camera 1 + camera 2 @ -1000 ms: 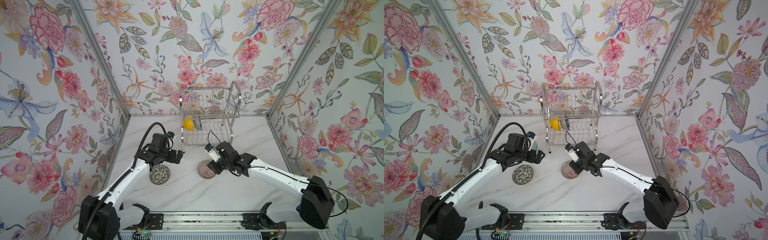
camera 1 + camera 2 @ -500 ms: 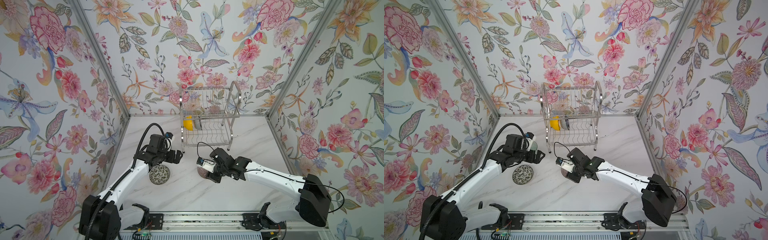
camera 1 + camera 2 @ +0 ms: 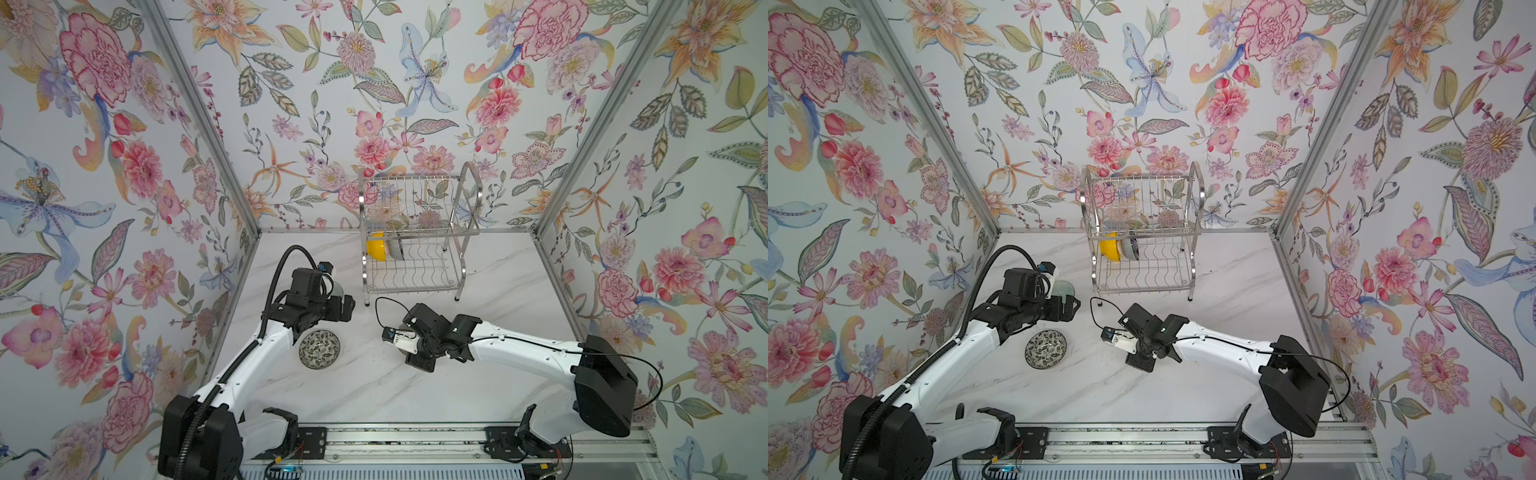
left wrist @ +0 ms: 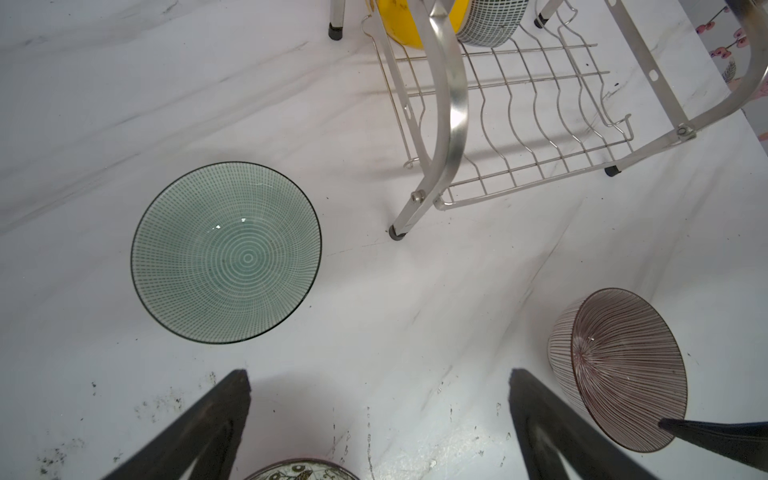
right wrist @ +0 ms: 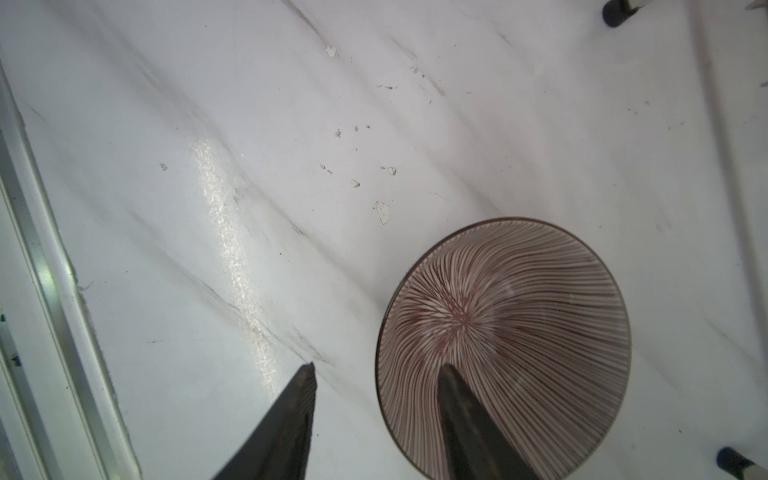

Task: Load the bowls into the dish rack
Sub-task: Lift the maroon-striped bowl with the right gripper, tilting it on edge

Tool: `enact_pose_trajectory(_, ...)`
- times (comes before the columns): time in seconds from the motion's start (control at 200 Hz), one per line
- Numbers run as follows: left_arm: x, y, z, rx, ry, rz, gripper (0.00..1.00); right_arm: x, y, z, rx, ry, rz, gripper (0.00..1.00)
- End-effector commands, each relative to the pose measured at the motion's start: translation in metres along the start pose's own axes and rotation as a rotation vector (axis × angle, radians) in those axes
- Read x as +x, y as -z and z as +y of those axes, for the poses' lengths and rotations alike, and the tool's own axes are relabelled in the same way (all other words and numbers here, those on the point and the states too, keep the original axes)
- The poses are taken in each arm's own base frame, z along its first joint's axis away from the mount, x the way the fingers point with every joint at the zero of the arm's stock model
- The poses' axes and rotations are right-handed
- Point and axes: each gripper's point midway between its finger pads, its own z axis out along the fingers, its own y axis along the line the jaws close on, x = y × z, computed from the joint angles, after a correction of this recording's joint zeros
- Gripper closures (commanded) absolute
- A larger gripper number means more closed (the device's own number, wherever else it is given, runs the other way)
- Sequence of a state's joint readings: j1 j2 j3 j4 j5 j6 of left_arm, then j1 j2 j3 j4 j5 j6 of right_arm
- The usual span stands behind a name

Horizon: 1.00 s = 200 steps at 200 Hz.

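The pink ribbed bowl (image 5: 519, 316) stands on the marble table. My right gripper (image 5: 378, 368) is open and straddles its rim, with one finger (image 5: 461, 415) inside the bowl and the other outside, clear of the rim. In both top views that wrist hides the bowl. My left gripper (image 4: 379, 374) is open and empty above the table, beside the white leaf-speckled bowl (image 3: 319, 348). The pale green bowl (image 4: 226, 253) sits beyond it, near the leg of the dish rack (image 3: 415, 232). The yellow bowl (image 3: 376, 246) and a dark patterned bowl (image 3: 395, 249) stand on edge in the rack's lower tier.
The rack stands at the back of the table against the floral wall. Floral walls close in the left and right sides. A metal rail (image 3: 415, 440) with both arm bases runs along the front edge.
My right gripper has swung left over the pink bowl and come down onto its rim, covering it in the top views. The left arm has barely moved.
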<state>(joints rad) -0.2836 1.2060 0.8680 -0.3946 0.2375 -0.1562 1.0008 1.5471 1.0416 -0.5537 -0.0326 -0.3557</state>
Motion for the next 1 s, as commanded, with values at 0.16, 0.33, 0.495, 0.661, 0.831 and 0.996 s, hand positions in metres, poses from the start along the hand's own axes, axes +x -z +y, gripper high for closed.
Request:
enact_pose_trajectory(0.16, -0.003, 0.006, 0.021, -0.102, 0.027, -0.029, 0.01, 0.007, -0.009, -0.008, 0.075, 0.005, 0.163, 0.54)
enact_pose_trajectory(0.33, -0.003, 0.005, 0.026, -0.110, 0.039, -0.024, 0.01, 0.008, -0.011, -0.010, 0.108, 0.001, 0.226, 0.56)
enact_pose_trajectory(0.495, -0.005, 0.005, 0.028, -0.108, 0.052, -0.028, 0.01, 0.006, -0.014, -0.008, 0.110, -0.011, 0.249, 0.59)
enact_pose_trajectory(0.661, -0.006, 0.006, 0.031, -0.113, 0.062, -0.033, 0.01, 0.005, -0.018, -0.006, 0.113, -0.016, 0.258, 0.61)
enact_pose_trajectory(0.831, -0.007, 0.008, 0.033, -0.115, 0.067, -0.041, 0.01, 0.004, -0.024, -0.002, 0.095, -0.017, 0.269, 0.63)
enact_pose_trajectory(0.996, -0.008, 0.010, 0.035, -0.122, 0.069, -0.047, 0.01, 0.003, -0.029, 0.000, 0.089, -0.027, 0.267, 0.66)
